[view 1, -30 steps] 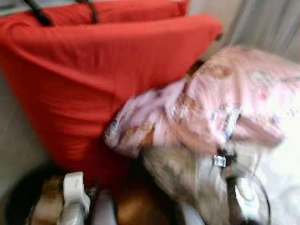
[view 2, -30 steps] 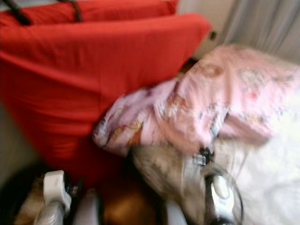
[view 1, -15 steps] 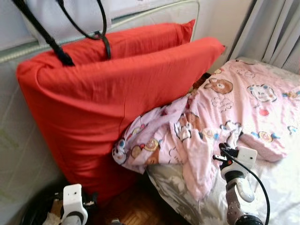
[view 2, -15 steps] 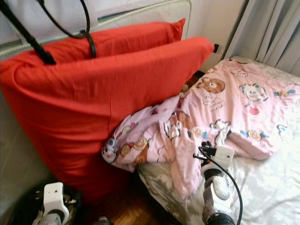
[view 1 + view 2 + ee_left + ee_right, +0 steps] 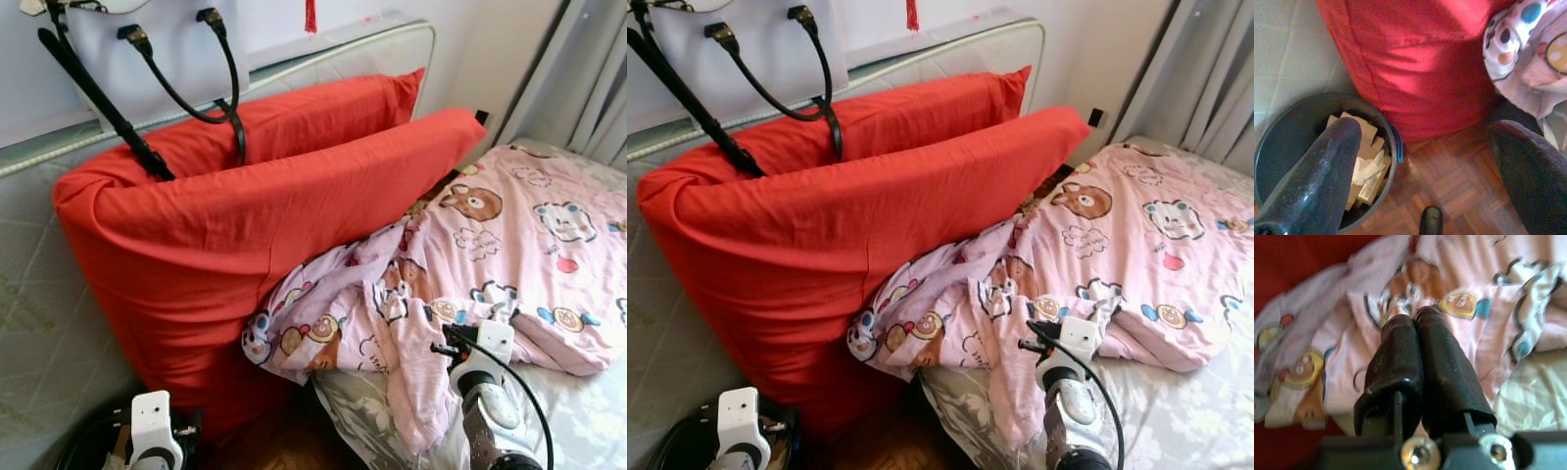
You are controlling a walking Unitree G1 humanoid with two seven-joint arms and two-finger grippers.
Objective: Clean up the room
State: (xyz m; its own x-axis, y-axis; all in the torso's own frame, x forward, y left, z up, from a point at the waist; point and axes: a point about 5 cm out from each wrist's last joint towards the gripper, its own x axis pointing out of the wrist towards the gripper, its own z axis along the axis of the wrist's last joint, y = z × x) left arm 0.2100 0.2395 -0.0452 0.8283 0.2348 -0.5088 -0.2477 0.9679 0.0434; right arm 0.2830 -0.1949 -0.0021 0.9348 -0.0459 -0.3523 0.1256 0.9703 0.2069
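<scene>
Currently, bedding: a pink cartoon-print blanket of thin, soft cloth is lying crumpled over the bed's near corner, its bunched end spilling off the mattress edge.
Cushion: one big red cushion, smooth-cloth and folded double, is standing on edge between the quilted mattress upright against the wall and the bed, the blanket's bunched end touching its front.
Bag: a white handbag with glossy black straps is sitting on the upright mattress's top edge, straps drooping onto the cushion.
Bed: a pale floral sheet is covering the mattress beneath the blanket.
Bin: a round dark bin holding cardboard and crumpled paper is standing on the wooden parquet floor, just beside the cushion's bottom corner.
Left gripper: hanging low above the bin and floor, fingers spread wide, grasping nothing.
Right gripper: pointing forward just above the blanket at the bed's near edge, fingers pressed together, nothing between them.
</scene>
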